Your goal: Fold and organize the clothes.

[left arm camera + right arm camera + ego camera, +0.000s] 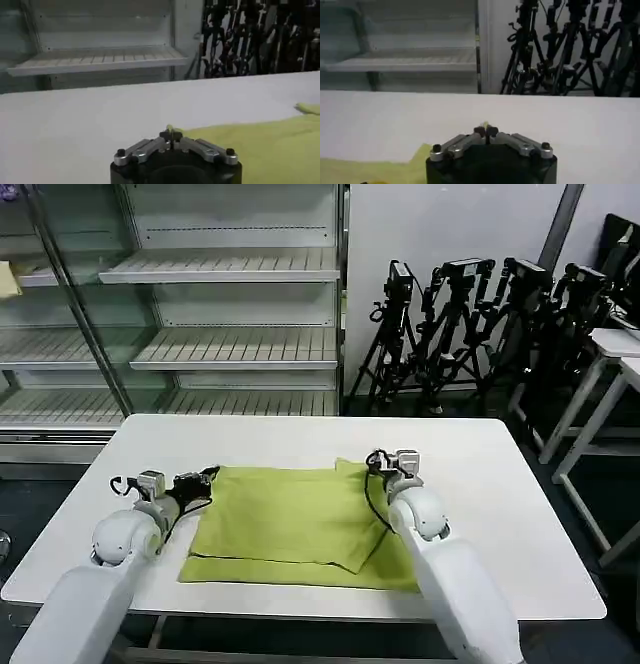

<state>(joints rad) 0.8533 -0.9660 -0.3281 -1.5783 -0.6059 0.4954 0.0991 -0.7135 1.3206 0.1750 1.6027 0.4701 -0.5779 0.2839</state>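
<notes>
T-shirt [295, 524] on the table [500, 514] (shelves [235, 344] behind).

White table [500, 484], empty shelves [235, 344], tripods [470, 334] behind.

The head camera looks forward and down from above the near edge of the white table [300, 434], taking in both arms, the far shelving [230, 344] and the tripods [470, 324] at far right. Each wrist camera sits low just behind its gripper, close to the tabletop, facing the far side. All three share the table, shelving and tripods.
</notes>
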